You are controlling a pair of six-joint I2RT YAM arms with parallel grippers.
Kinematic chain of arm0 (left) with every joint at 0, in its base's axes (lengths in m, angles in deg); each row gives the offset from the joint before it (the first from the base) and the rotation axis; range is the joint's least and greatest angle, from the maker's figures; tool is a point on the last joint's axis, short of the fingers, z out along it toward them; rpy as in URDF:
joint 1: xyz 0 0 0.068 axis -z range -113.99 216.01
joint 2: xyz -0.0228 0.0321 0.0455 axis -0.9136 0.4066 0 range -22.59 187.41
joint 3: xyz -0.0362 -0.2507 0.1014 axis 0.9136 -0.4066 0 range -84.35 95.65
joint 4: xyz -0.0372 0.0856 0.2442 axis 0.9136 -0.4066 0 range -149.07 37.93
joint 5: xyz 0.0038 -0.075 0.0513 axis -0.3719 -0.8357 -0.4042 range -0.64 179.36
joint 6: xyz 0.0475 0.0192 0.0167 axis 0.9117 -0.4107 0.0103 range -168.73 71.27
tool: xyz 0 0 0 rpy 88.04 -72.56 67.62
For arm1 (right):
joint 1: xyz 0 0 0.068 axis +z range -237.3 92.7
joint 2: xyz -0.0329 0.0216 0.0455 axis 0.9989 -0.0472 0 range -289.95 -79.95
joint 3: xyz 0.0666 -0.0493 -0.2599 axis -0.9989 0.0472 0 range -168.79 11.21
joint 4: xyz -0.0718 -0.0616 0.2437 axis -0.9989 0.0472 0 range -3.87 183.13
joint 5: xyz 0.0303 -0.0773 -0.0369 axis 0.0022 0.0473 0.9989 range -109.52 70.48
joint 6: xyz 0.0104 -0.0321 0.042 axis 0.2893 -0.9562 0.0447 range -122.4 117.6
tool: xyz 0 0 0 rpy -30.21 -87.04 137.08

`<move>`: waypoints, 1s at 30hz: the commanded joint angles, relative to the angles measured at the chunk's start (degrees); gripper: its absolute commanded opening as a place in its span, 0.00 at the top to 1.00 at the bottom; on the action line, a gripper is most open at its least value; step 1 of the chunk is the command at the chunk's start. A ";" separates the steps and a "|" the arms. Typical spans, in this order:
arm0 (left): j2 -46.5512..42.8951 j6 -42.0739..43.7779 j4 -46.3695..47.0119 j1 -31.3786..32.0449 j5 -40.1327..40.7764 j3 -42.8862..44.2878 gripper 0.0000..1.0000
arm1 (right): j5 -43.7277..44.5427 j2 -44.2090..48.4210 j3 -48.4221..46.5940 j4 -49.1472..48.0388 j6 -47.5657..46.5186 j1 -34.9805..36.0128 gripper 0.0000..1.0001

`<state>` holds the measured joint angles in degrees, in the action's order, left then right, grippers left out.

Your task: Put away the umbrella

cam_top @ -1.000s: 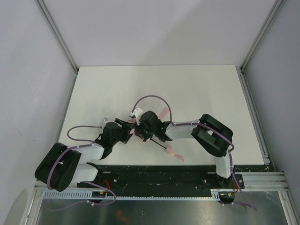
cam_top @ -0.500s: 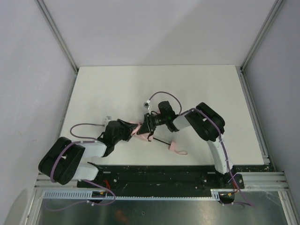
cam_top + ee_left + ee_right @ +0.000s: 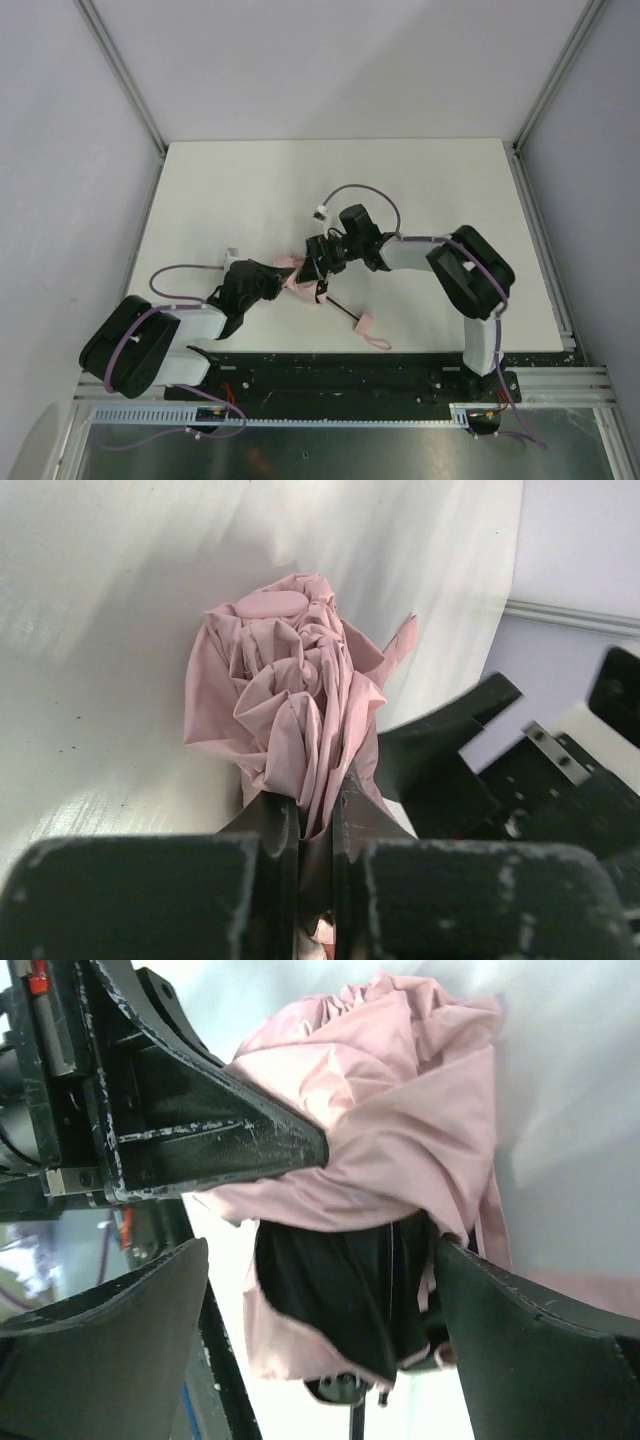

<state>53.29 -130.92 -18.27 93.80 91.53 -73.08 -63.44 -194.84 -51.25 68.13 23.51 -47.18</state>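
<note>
Our left pincer (image 3: 315,802) clamped on the crumpled pink umbrella (image 3: 285,680), our right pincer (image 3: 322,1280) spread wide around it (contact we cannot tell), white surface (image 3: 240,180) beneath.

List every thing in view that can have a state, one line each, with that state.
umbrella: collapsed, pink fabric bunched up and unwrapped.
shaft: drawn out, bare black length showing past the fabric.
strap: undone, lying loose.
left claw: shut on the umbrella's fabric.
right claw: open, one finger on each side of the bundle.
</note>
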 commanded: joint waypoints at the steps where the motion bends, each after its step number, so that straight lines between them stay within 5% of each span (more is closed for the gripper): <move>1: 1.69 6.68 -14.31 0.51 1.63 -3.21 1.00 | 19.88 9.36 -2.15 23.19 -14.42 3.46 0.01; 9: 3.17 4.57 -16.77 0.51 0.05 -2.01 1.00 | 51.14 13.25 -2.73 22.86 -24.15 17.52 0.01; 17: 4.08 4.78 -17.55 0.51 -0.47 -1.30 1.00 | 72.63 2.87 -9.16 20.60 -29.56 25.28 0.02; 24: 4.06 4.74 -17.64 0.43 -0.62 -1.29 0.98 | 69.68 -3.69 -10.53 23.35 -26.38 23.11 0.42; 30: 4.31 4.96 -17.65 -0.51 -0.82 -1.10 0.61 | 53.88 -3.82 -7.54 22.58 -25.03 18.52 0.72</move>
<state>55.08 -131.27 -21.07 92.32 91.77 -70.74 2.74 -194.05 -60.49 90.60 -8.40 -22.31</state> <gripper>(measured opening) 0.299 0.408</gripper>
